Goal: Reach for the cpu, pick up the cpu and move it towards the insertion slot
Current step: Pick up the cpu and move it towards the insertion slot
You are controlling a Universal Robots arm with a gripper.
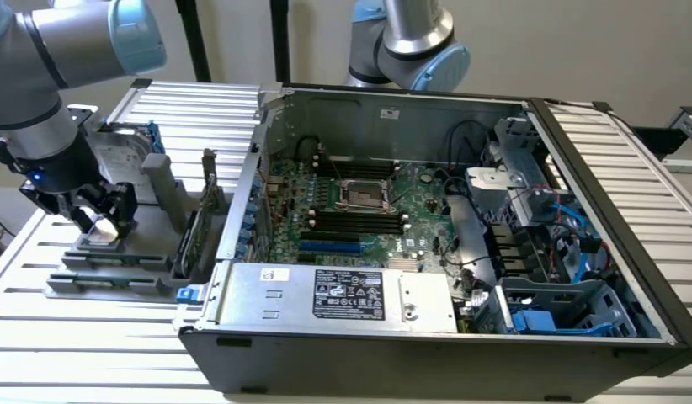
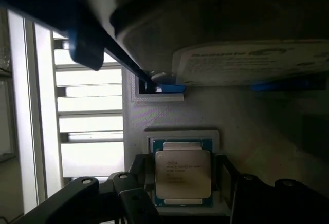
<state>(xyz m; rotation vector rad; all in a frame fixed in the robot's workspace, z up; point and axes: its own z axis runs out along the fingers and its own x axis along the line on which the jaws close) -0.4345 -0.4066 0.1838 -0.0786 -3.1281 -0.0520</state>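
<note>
**Gripper (image 1: 99, 225) straddles the cpu (image 2: 183, 175)**

At the left centre of the exterior view, the gripper hangs over a grey holder (image 1: 110, 271). Its fingers (image 2: 144, 170) are spread wide, just beside opposite edges of the cpu, gripping nothing. The cpu lies flat in its seat. Farther off, the insertion slot (image 1: 363, 194) sits mid-frame, well apart.

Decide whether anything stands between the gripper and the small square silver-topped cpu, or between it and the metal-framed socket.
Nothing visible separates the gripper from the cpu close beneath it. Toward the insertion slot, a dark upright card and the grey metal computer case's side wall stand between.
</note>
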